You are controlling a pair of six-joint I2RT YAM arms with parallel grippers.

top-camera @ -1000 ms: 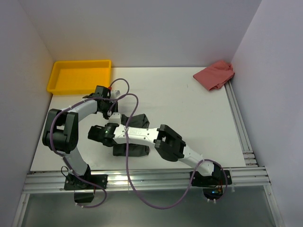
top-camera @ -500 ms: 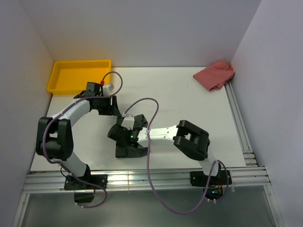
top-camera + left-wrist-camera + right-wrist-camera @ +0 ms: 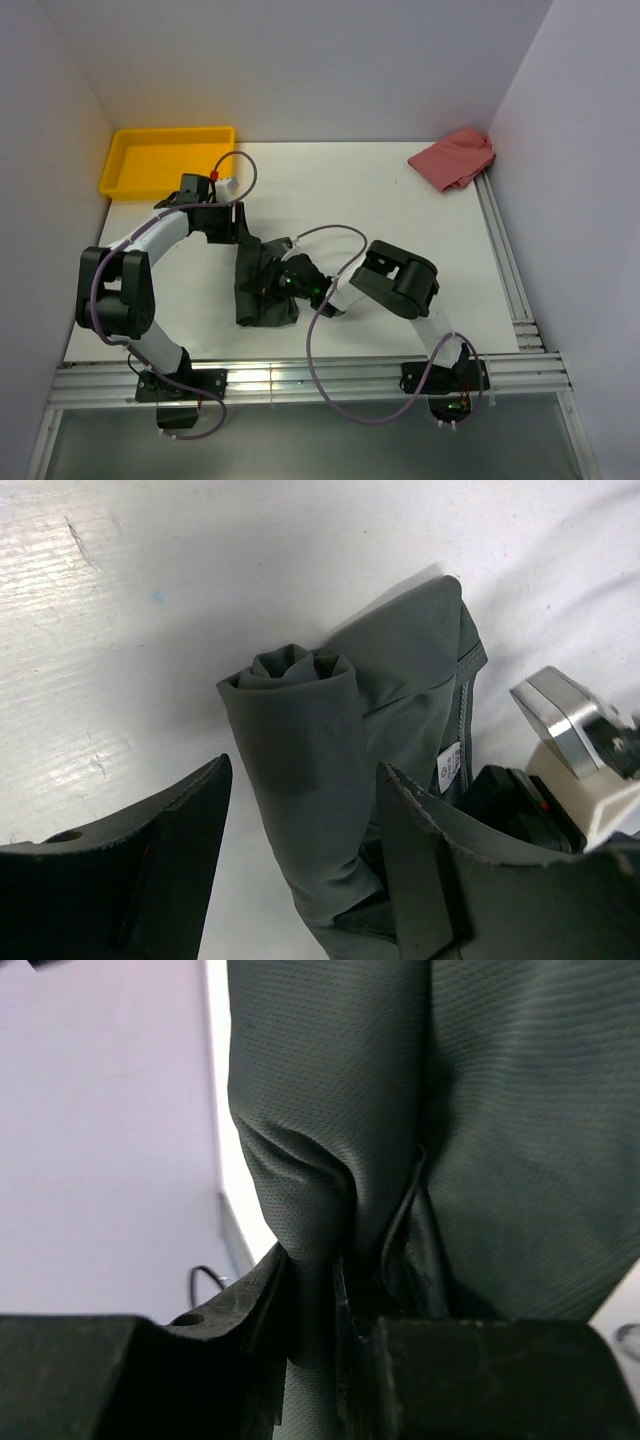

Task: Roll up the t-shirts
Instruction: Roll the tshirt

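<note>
Mid-roll, our right fingers (image 3: 250,1310) pinch a fold of the grey t-shirt (image 3: 300,750), our left fingers (image 3: 170,860) apart around its rolled end; next we should probably tighten the roll.

The left pincer (image 3: 228,222), right pincer (image 3: 283,281) and a looping cable (image 3: 335,228) crowded the rolled t-shirt (image 3: 260,298) on its far and right sides. Bare desk (image 3: 400,215) stretched from there to the pink cloth (image 3: 455,158) in the far right corner; a yellow tray (image 3: 168,186) filled the far left.

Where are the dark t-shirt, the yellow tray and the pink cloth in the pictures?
dark t-shirt (image 3: 260,300): top view, on its lower fabric.
yellow tray (image 3: 165,165): top view, on its bare floor.
pink cloth (image 3: 452,158): top view, on its middle.
</note>
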